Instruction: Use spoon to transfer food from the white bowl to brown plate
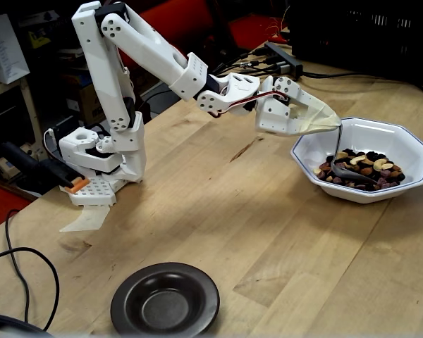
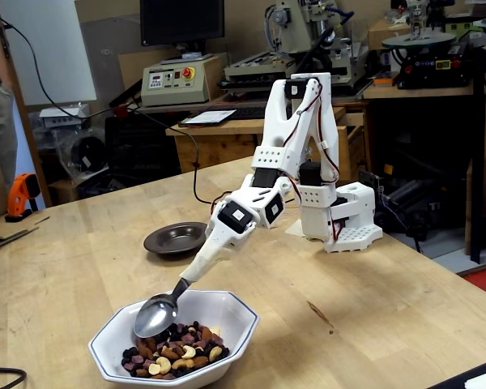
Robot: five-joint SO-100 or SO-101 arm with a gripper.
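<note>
The white bowl (image 1: 402, 144) (image 2: 231, 312) holds the food (image 1: 363, 169) (image 2: 174, 354), mixed nuts and dark dried fruit. My gripper (image 1: 331, 121) (image 2: 188, 275) reaches over the bowl's rim, shut on the spoon's thin handle. The spoon (image 1: 349, 170) (image 2: 152, 316) hangs down into the bowl, its shiny oval end held above the food. The brown plate (image 1: 165, 298) (image 2: 178, 237) sits bare on the wooden table, well away from the bowl.
The arm's white base (image 1: 99, 158) (image 2: 344, 219) stands on the wooden table (image 1: 240, 232). A black cable (image 1: 21, 274) loops at the table's left edge in a fixed view. Machines and benches fill the background behind the table.
</note>
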